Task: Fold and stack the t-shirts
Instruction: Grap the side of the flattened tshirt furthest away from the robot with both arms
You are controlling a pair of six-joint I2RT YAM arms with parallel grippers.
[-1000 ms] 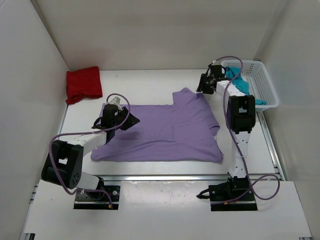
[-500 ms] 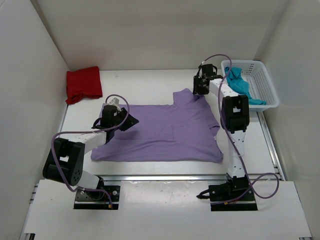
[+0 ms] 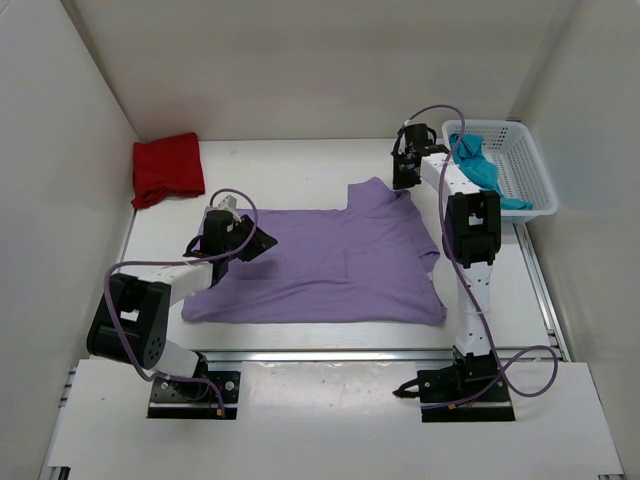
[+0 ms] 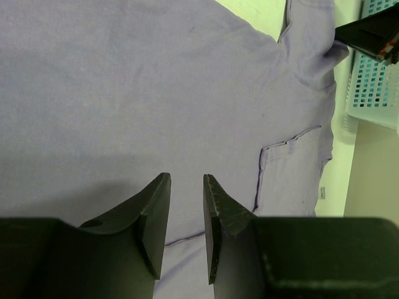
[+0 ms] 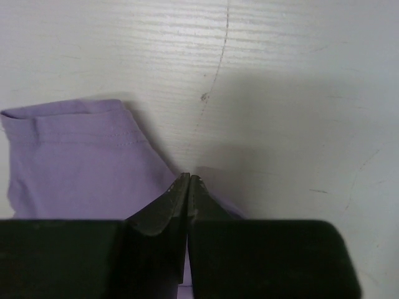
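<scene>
Jaws of the left gripper (image 3: 267,241) stand slightly parted with nothing between them; those of the right gripper (image 3: 403,182) are pressed together on the hem of the lavender t-shirt (image 3: 330,265).

Top external view. The lavender t-shirt lies spread flat at the middle of the table (image 3: 290,165). The left gripper hangs over its left part, and the right gripper sits at its far right corner. The dark red t-shirt (image 3: 168,168) lies bunched in the far left corner, well apart. The teal t-shirt (image 3: 478,165) lies inside the white basket (image 3: 530,160) at the far right. Only this view shows all three shirts.

Left wrist view. Both fingers (image 4: 153,212) are seen from behind, with a narrow gap between them and smooth lavender cloth beyond. The gap itself cannot be made out from above. The basket's lattice shows at the right edge.

Right wrist view. The closed fingertips (image 5: 177,193) meet at the shirt's edge. Lavender cloth shows on both sides of them, and bare table lies beyond. No other view shows this contact.

Compared with one second earlier, the right gripper has moved only slightly at the shirt's corner and has shut. The left arm and all three shirts are practically unchanged.
</scene>
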